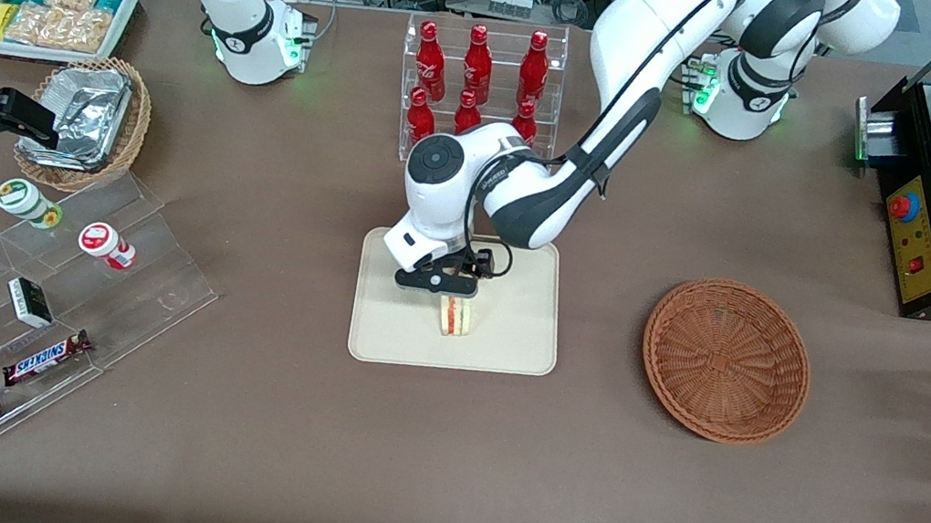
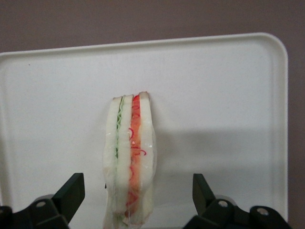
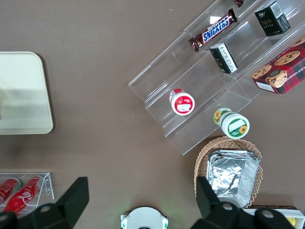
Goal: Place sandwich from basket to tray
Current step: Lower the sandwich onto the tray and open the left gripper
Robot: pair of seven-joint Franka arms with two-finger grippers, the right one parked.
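The small triangular wedge of white-bread sandwich with red and green filling stands on its edge on the flat cream-beige rectangular tray, in the part nearer the front camera. The left arm's black two-finger gripper hangs directly over it, its fingers spread apart on either side of the bread, with clear tray showing between each finger and the bread. Whether the wedge leans slightly is hard to judge. The round reddish-brown woven wicker basket sits well apart from the tray, toward the working arm's end of the brown table.
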